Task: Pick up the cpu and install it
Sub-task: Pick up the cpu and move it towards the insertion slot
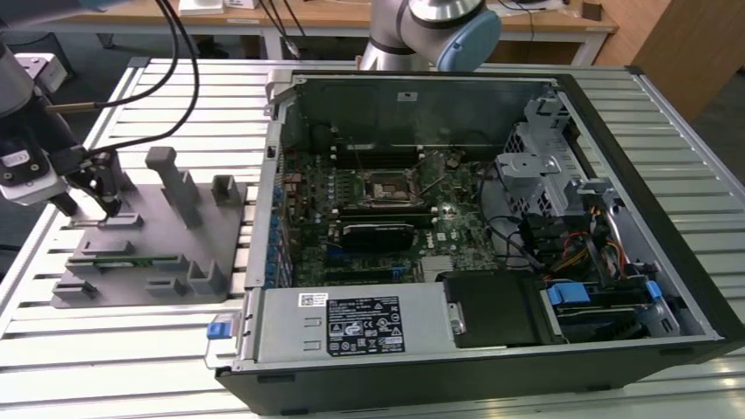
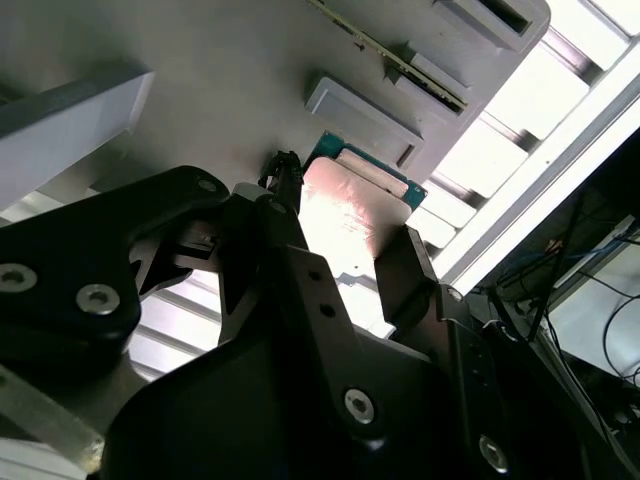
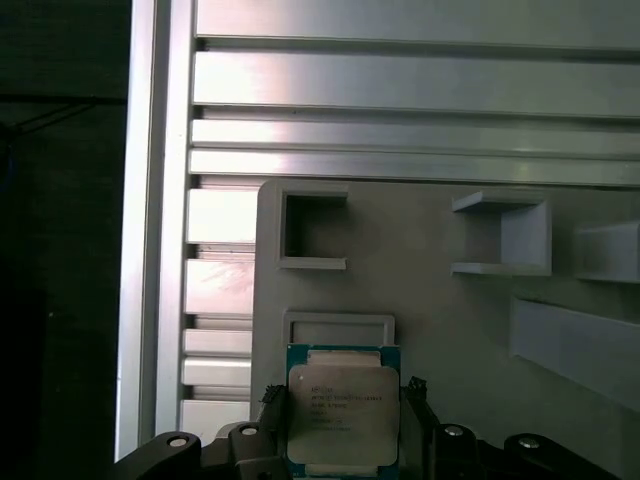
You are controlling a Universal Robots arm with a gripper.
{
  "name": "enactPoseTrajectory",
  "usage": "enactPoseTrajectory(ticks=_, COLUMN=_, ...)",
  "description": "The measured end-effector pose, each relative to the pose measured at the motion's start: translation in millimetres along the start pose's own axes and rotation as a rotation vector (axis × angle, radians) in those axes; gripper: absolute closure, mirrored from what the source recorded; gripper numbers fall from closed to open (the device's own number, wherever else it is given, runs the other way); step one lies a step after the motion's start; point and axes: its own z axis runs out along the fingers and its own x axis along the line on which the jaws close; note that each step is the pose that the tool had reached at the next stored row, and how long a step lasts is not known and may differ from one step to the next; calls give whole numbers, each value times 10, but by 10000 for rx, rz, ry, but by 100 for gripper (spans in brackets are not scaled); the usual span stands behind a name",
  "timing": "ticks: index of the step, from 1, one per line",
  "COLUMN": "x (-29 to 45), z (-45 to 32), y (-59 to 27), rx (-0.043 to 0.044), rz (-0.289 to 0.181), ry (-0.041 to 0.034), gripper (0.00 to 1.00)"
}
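i find the gripper (image 1: pixel 87 208) at the exterior view's left, low over the grey fixture (image 1: pixel 140 237) that lies on the slatted table (image 1: pixel 117 349), well apart from the open case (image 1: pixel 489 384). in both wrist views the cpu (image 3: pixel 343 405) sits between the two black fingers (image 3: pixel 272 402), its silver top facing up and a thin green edge showing around it. each finger stands against an opposite edge of the chip, so i record the gripper as closed onto the cpu. in the first wrist view the chip is just beside a small raised rectangular frame (image 3: pixel 340 328) on the fixture and overlaps that frame's near side. i cannot tell whether the chip rests on the fixture or is held just off it. a memory stick (image 1: pixel 128 259) lies along a slot in the fixture, near the gripper. inside the case the motherboard (image 1: pixel 460 229) lies flat, with the socket (image 1: pixel 390 188) near its middle, well apart from the cpu. the arm (image 1: pixel 431 30) rises behind the case.
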Motion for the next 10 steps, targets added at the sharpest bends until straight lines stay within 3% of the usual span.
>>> enactPoseTrajectory(ticks=10, x=0, z=-33, y=1, rx=0, rz=0, ry=0, gripper=46)
